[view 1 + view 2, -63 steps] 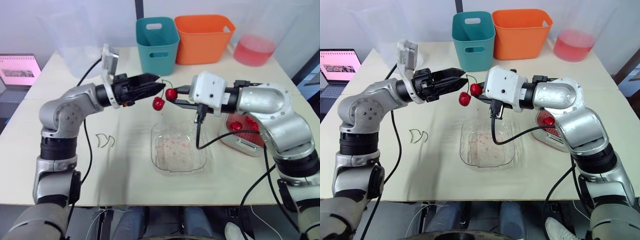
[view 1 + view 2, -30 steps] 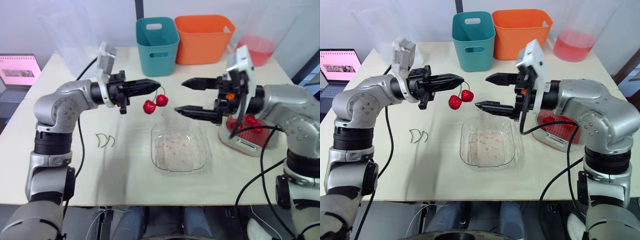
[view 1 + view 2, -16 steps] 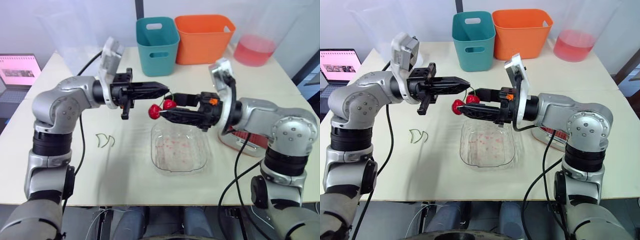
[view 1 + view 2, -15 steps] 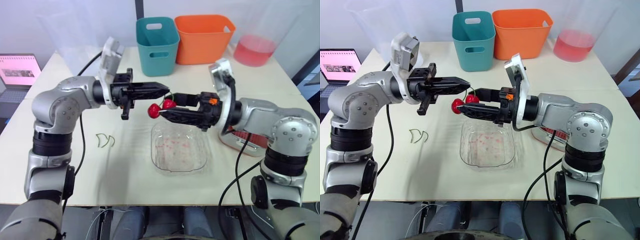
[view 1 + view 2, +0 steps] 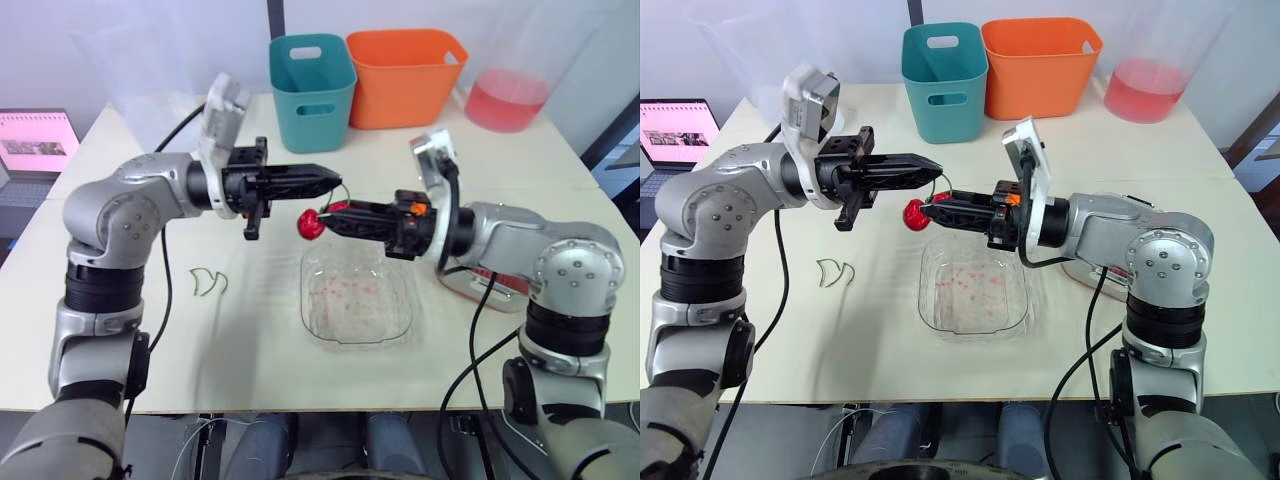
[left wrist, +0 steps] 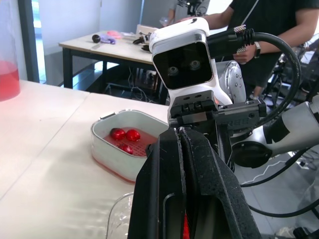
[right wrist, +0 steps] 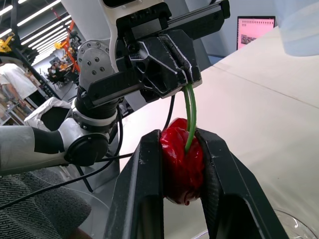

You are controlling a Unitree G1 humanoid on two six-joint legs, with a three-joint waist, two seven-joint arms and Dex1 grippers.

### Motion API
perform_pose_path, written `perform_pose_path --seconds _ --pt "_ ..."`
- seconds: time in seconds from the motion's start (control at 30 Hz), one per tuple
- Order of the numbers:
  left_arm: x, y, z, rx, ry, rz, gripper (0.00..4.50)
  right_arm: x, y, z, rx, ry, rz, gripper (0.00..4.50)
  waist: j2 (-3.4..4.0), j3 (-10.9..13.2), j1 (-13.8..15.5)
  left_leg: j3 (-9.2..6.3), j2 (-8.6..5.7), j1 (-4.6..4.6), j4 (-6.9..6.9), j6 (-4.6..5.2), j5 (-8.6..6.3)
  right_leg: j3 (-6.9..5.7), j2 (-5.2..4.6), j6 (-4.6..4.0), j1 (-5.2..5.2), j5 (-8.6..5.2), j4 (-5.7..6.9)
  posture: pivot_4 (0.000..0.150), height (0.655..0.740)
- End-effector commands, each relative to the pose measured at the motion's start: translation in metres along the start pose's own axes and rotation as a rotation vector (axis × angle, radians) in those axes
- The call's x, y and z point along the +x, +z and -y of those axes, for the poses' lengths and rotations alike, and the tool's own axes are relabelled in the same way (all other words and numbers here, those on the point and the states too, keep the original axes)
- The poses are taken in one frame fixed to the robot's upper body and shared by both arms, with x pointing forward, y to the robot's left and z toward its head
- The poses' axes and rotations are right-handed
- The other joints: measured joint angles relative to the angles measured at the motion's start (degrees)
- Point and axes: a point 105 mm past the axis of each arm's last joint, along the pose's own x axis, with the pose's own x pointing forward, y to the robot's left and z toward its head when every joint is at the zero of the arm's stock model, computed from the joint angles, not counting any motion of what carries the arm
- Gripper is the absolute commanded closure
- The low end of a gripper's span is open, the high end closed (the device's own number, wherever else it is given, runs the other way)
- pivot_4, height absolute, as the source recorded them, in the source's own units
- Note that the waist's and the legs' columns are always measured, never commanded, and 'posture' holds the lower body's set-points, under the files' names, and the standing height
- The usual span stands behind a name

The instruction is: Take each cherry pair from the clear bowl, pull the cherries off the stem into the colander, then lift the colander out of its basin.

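The left gripper (image 5: 331, 181) and right gripper (image 5: 330, 213) meet tip to tip in the air above the far rim of the clear plastic bowl (image 5: 358, 305), which has only pink flecks on its floor. The left one's black fingers are pressed together on the top of a thin green stem (image 7: 189, 117). The stem runs down to a glossy red cherry (image 7: 182, 167) squeezed between the right one's two fingers. From the head views a red cherry pokes out just past those fingertips. The second cherry of the pair is a separate fruit from the first – the fingers partly cover one of them.

The white round-cornered basin (image 6: 112, 157) sits on the table beside the bowl, mostly hidden behind the right forearm in the head views. From the left wrist it shows three loose cherries (image 6: 125, 135) inside and red through its lower wall, but the colander itself is hard to pick out from the basin.

Two bare curved green stems (image 5: 210, 281) lie on the table, left of the bowl. At the back stand a teal plastic bin (image 5: 313, 75), an orange plastic bin (image 5: 407, 72) and a clear container of pink liquid (image 5: 508, 95). An open laptop (image 5: 38, 140) is cut off at the left edge – its pink page has text too small to read. A person in a dark T-shirt (image 6: 259, 30) stands behind, head out of view.
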Motion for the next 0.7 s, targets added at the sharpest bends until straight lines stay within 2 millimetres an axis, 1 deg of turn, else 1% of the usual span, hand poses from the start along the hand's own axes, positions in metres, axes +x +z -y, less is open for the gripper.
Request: perform_pose_path --seconds 0.03,0.17,0.33,0.7 --pt "-0.003 0.018 0.005 0.062 -0.005 0.033 4.5 -0.004 0.004 -0.004 -0.032 0.01 0.016 3.86 0.0 0.0 0.0 0.0 0.0 0.0 0.0 0.0 0.0 0.0 0.0 0.0 0.0 0.0 0.0 0.15 0.74" --pt "-0.003 0.023 0.004 0.078 -0.002 0.044 4.5 -0.007 -0.006 -0.002 -0.033 -0.004 -0.023 3.86 0.0 0.0 0.0 0.0 0.0 0.0 0.0 0.0 0.0 0.0 0.0 0.0 0.0 0.0 0.0 0.15 0.74" --pt "-0.001 0.029 0.007 0.092 -0.013 0.055 4.5 -0.01 -0.024 0.0 -0.051 -0.017 -0.095 3.86 0.0 0.0 0.0 0.0 0.0 0.0 0.0 0.05 -0.03 0.0 0.0 0.0 0.0 0.0 -0.01 0.15 0.74" --pt "0.003 0.031 0.005 0.082 -0.004 0.081 4.5 -0.016 -0.034 -0.005 -0.172 -0.007 -0.163 3.86 -0.03 0.0 0.1 0.02 0.0 0.0 0.02 0.08 -0.04 0.0 0.01 0.0 0.01 0.0 -0.01 0.15 0.74"
